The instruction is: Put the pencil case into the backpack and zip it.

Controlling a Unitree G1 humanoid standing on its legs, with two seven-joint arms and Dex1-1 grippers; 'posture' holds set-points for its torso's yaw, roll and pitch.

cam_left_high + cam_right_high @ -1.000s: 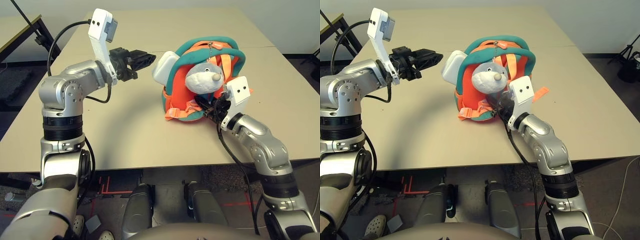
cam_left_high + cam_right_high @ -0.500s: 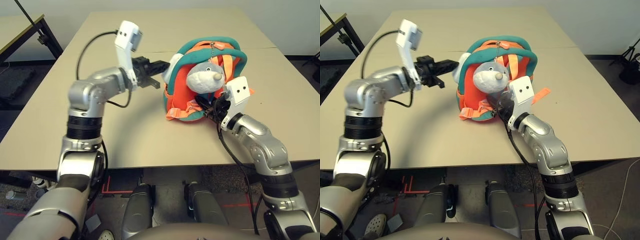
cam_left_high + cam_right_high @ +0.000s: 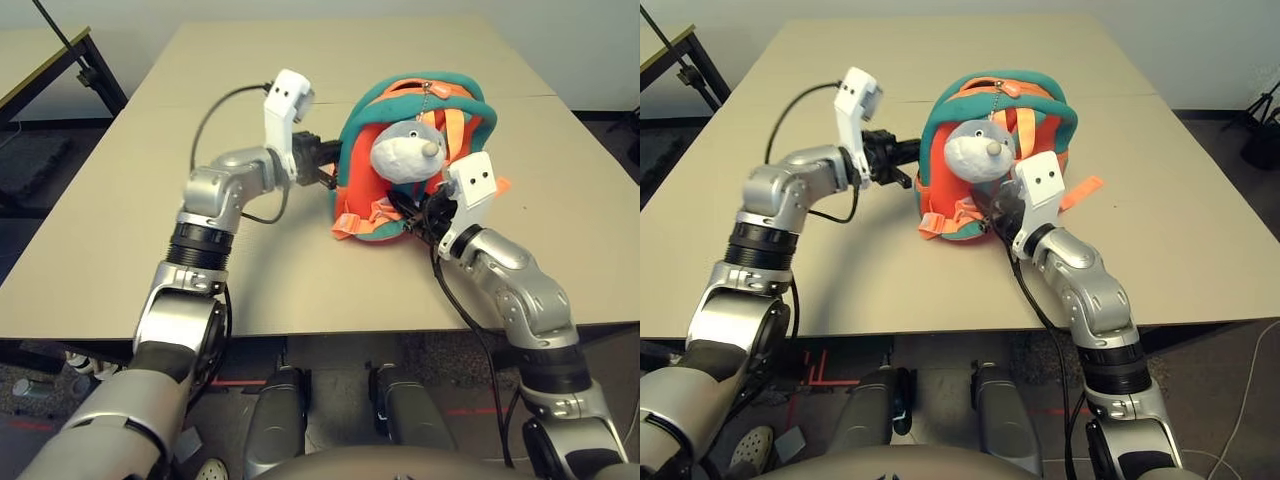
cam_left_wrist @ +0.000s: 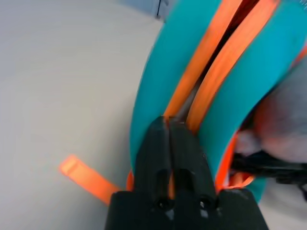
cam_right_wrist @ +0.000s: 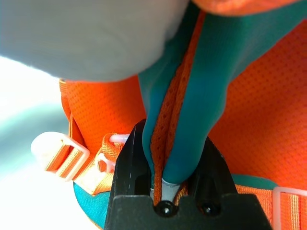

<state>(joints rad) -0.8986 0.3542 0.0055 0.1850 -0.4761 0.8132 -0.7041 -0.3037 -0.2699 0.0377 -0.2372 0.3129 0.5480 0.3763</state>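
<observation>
- The backpack [image 3: 420, 150], orange with teal trim, stands on the tan table [image 3: 120, 220], a little to the right of its middle and toward the far side.
- A bit of the whitish pencil case shows in the open seam at the left gripper's fingertips; it lies inside the backpack.
- A grey-white plush charm [image 3: 405, 150] hangs against the front of the backpack, just above the light orange straps [image 3: 365, 222] at its base.
- In the left wrist view the two teal bands of the opening run side by side with orange zipper tape between them, and a narrow dark gap is open along that seam.
- The left gripper [image 4: 169, 125] is at the backpack's left side; its fingers are pressed together, tips at the lower end of the seam. What they pinch, if anything, cannot be told.
- The right gripper [image 5: 166, 158] is at the backpack's lower right front, clamped on a fold of teal trim and orange mesh.
</observation>
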